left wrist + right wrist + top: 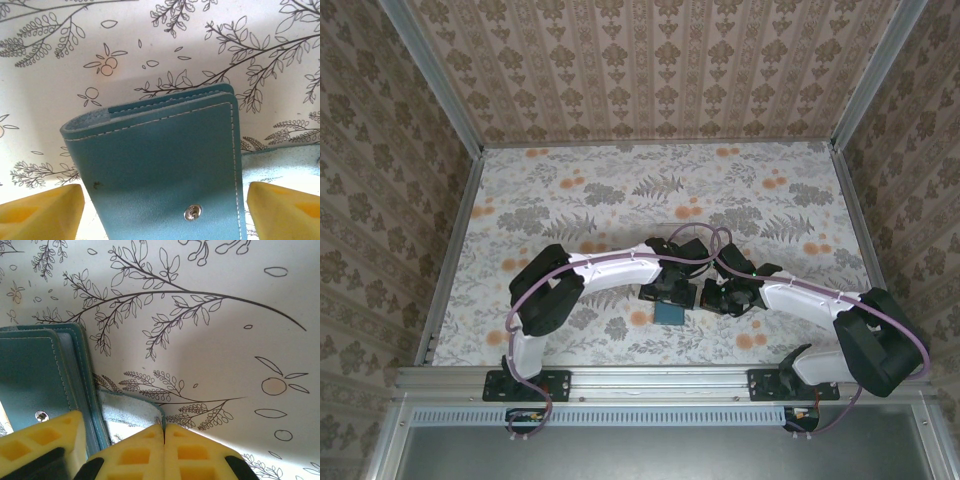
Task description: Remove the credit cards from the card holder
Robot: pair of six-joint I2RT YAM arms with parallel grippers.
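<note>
Left hand astride card holder

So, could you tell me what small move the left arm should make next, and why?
Probably close the left gripper on the card holder: its open jaws straddle the folded body, and the right gripper, shut, seems to pinch the opened flap, so the two could then spread it.

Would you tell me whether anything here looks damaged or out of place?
Only a small dark speck on the teal cover of the card holder, like a scuff or stain; nothing else stands out.
</note>
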